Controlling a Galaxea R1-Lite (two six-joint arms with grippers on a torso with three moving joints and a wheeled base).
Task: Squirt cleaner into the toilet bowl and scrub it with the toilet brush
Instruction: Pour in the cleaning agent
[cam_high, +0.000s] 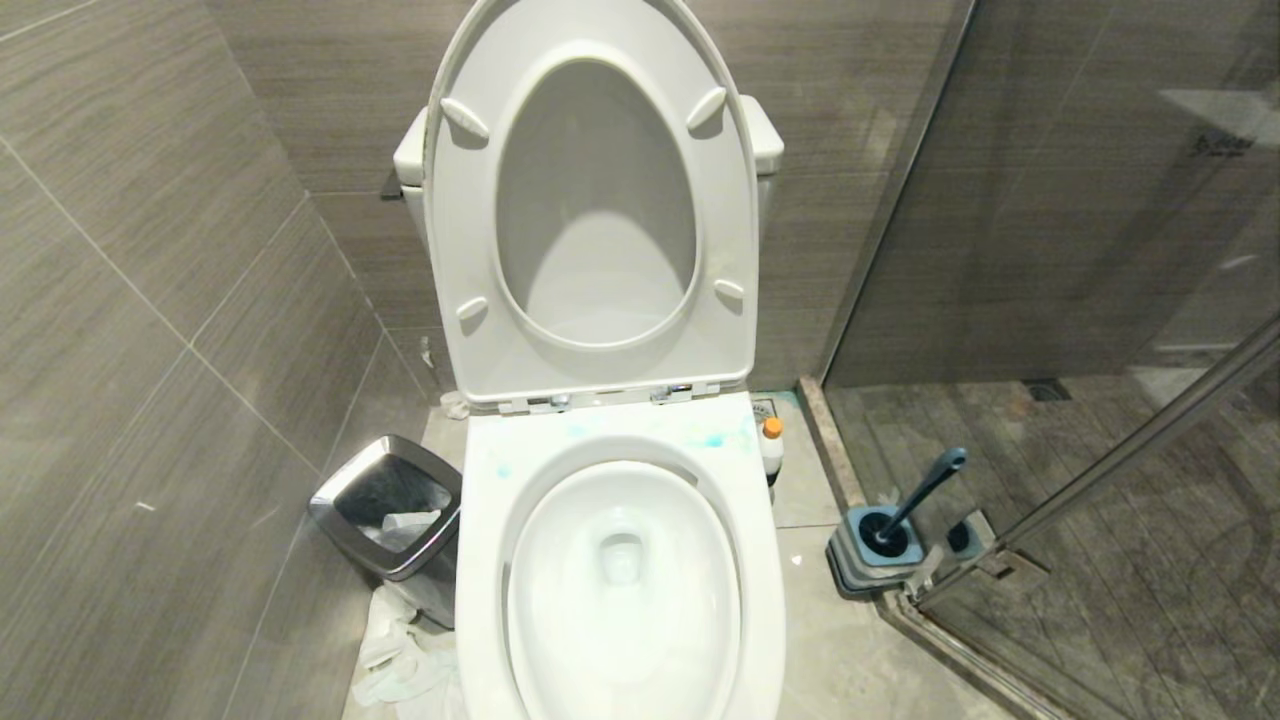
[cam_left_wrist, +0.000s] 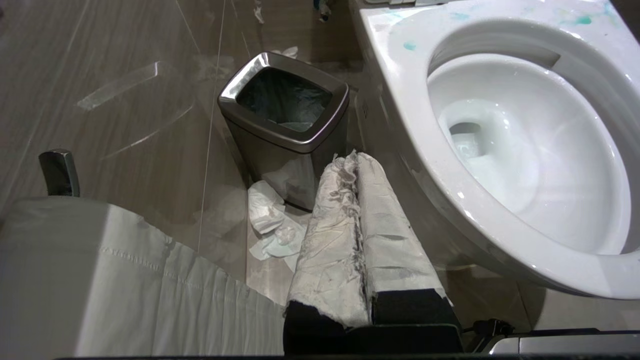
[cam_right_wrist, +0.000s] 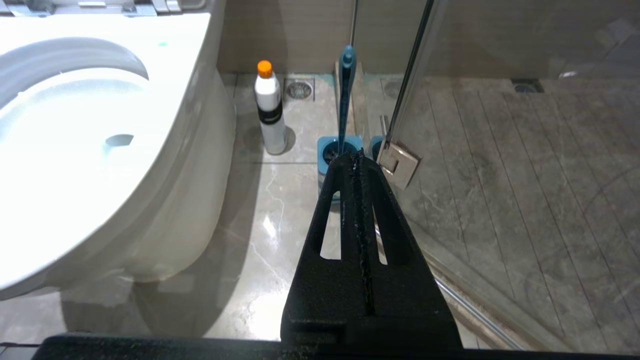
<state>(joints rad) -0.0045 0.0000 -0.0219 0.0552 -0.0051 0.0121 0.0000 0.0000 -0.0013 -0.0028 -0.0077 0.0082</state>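
Left gripper (cam_left_wrist: 356, 160) parked low by the bin (cam_high: 395, 510), padded fingers pressed together, empty. Centre floor: toilet bowl (cam_high: 620, 580), seat raised for access. Beside its right flank, cleaner (cam_high: 771, 450); toilet brush (cam_high: 925, 490) in its holder against the glass door. Right gripper (cam_right_wrist: 356, 157) closed, empty, facing brush.

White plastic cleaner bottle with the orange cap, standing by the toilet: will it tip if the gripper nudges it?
The white plastic cleaner bottle with the orange cap is tall and slim on a small base, so a nudge near the top would probably topple it. The glossy floor tile may let it slide. Being round, it would likely roll once down.
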